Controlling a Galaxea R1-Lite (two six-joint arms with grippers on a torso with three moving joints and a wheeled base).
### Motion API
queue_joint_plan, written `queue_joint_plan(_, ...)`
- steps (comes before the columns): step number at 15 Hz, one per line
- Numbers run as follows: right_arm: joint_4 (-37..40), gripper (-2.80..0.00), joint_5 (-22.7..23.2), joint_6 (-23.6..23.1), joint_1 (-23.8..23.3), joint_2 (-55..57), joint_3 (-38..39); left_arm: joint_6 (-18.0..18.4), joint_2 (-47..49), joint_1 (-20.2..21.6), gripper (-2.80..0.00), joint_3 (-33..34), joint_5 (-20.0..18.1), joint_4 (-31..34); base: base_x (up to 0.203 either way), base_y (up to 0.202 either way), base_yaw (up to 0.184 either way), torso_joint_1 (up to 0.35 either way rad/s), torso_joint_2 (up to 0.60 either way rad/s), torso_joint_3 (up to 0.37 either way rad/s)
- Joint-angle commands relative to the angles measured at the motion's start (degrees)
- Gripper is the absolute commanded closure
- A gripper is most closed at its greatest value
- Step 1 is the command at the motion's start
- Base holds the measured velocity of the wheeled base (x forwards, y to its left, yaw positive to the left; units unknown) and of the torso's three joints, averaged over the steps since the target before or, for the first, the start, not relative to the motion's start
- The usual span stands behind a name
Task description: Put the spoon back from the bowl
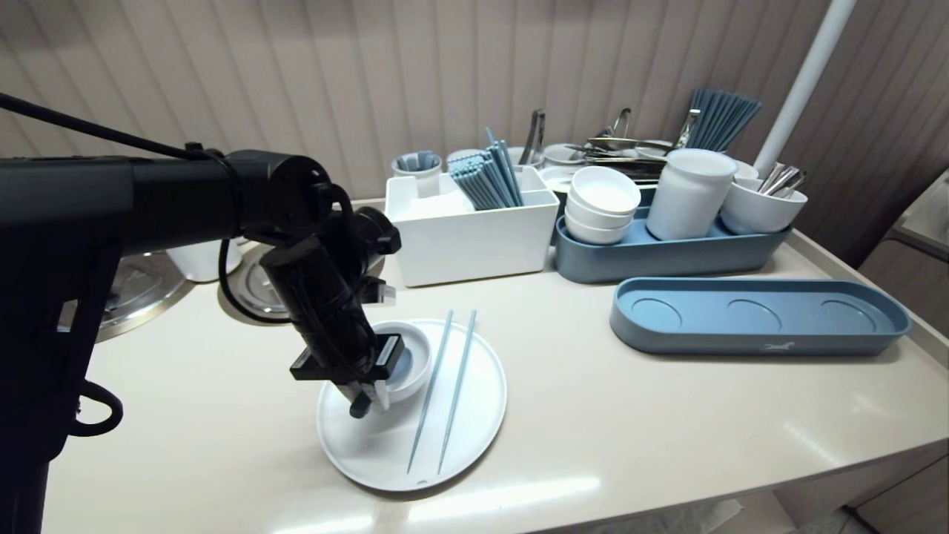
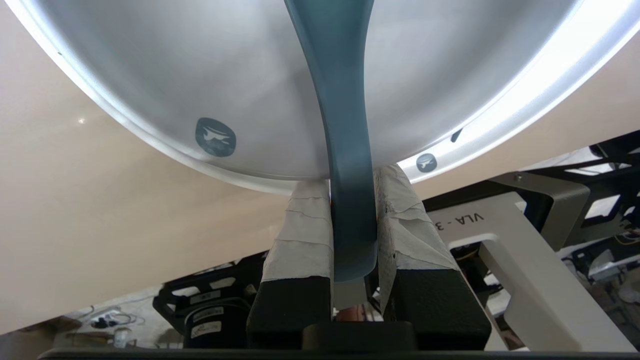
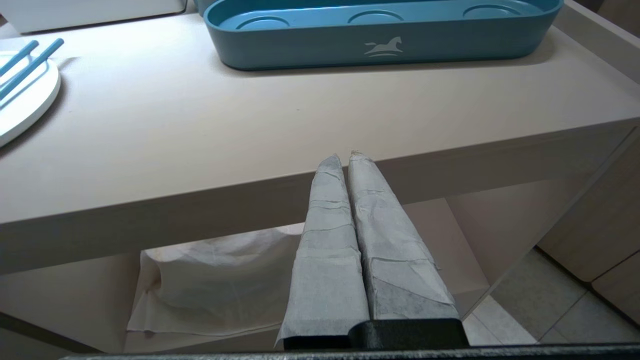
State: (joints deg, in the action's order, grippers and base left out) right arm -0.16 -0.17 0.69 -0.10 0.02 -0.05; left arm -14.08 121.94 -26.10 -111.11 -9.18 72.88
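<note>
- Head view: left claw [image 1: 372, 399] is down over the near-left part of the white plate [image 1: 482, 415], clamped on the handle of a blue-grey spoon [image 1: 361, 408].
- The spoon's long axis runs from the claw tips back towards the small bowl [image 1: 419, 356] on the same plate. The spoon head lies on the bowl side, mostly hidden by the claw.
- Two chopsticks [image 1: 430, 391] lie on the plate just beside the bowl, on the side away from the claw and roughly parallel to each other.
- The left arm is the one on the spoon; the right arm is not in this view.
- Left wrist view: the taped fingers [image 2: 305, 230] pinch the spoon [image 2: 345, 150] from both sides, with no gap. The handle lies along the fingers, over the plate [image 2: 500, 120].
- Right wrist view: right claw [image 3: 345, 157] is closed and empty, its fingers pressed together.
- It hangs off the counter [image 3: 300, 125] front edge, well apart from the plate [image 3: 25, 100] and nearer the blue tray [image 3: 385, 45].
</note>
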Motion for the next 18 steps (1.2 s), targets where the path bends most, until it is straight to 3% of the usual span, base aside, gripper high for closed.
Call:
queue_joint_plan(1, 0.0, 0.00, 0.0, 0.0, 0.0, 0.1, 0.0, -0.1, -0.3, 0.0, 0.00, 0.1, 0.0, 0.5, 0.000, 0.000, 0.000, 0.000, 0.00, 0.000)
queue_joint_plan(5, 0.0, 0.00, 0.0, 0.0, 0.0, 0.0, 0.0, -0.1, -3.5, -0.2, 0.00, 0.2, -0.5, 0.6, 0.000, 0.000, 0.000, 0.000, 0.00, 0.000)
queue_joint_plan(10, 0.0, 0.00, 0.0, 0.0, 0.0, 0.1, 0.0, -0.4, -14.8, -3.0, 0.00, 0.2, -0.2, -0.1, 0.000, 0.000, 0.000, 0.000, 0.00, 0.000)
queue_joint_plan(14, 0.0, 0.00, 0.0, 0.0, 0.0, 0.0, 0.0, -1.1, -18.8, -2.9, 0.00, 2.6, 0.7, -8.7, 0.000, 0.000, 0.000, 0.000, 0.00, 0.000)
queue_joint_plan(18, 0.0, 0.00, 0.0, 0.0, 0.0, 0.0, 0.0, -3.9, -18.4, -2.8, 0.00, 2.8, 2.9, -11.3, 0.000, 0.000, 0.000, 0.000, 0.00, 0.000)
